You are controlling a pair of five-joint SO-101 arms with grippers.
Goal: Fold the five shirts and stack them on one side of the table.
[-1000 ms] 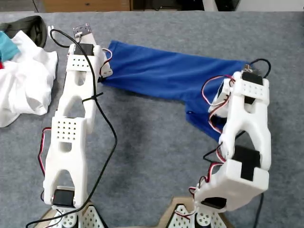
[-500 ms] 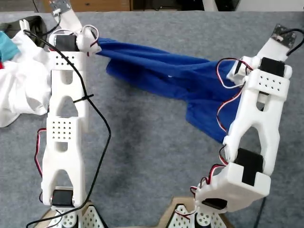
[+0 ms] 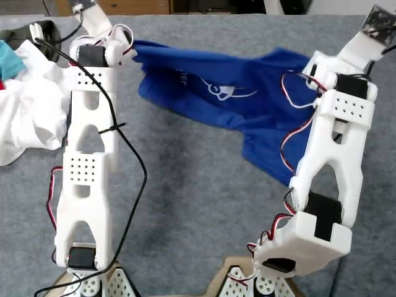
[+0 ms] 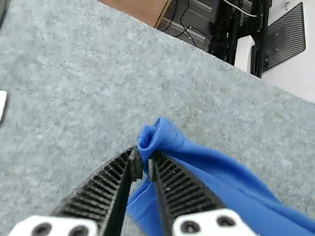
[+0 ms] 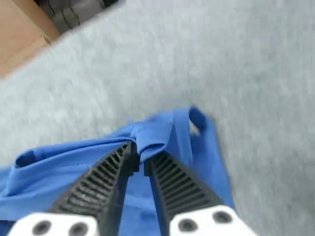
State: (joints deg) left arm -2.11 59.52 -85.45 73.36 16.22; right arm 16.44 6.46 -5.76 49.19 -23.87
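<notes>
While both arms stand stretched toward the far edge, the grey felt table (image 3: 185, 198) has its widest bare stretch from the centre down to 6 o'clock, between the two arm bases. A narrower bare strip runs along the far edge at 12 o'clock.

The blue shirt (image 3: 247, 105) hangs spread between 11 o'clock and 1 o'clock, held up at both ends. Its lower part trails on the felt toward 4 o'clock, partly under the right arm (image 3: 331, 154). A white print (image 3: 226, 91) shows on the shirt's front, with smaller marks beside it, too small to read.

The right arm reaches from its base at 5 o'clock up to 1 o'clock, close to the far right corner. The left arm (image 3: 86, 161) runs nearly straight from 7 o'clock to 11 o'clock, a black cable (image 3: 133, 154) looping beside it.

A heap of white shirts (image 3: 34, 105) lies at 9 o'clock against the left edge, with a teal garment (image 3: 7, 62) and a dark one (image 3: 43, 34) at its far side.

The left gripper (image 4: 144, 169) has its ribbed jaws pinched nearly together on a bunched fold of the blue cloth. The right gripper (image 5: 139, 164) is likewise clamped tight on a gathered fold by the neckline.
</notes>
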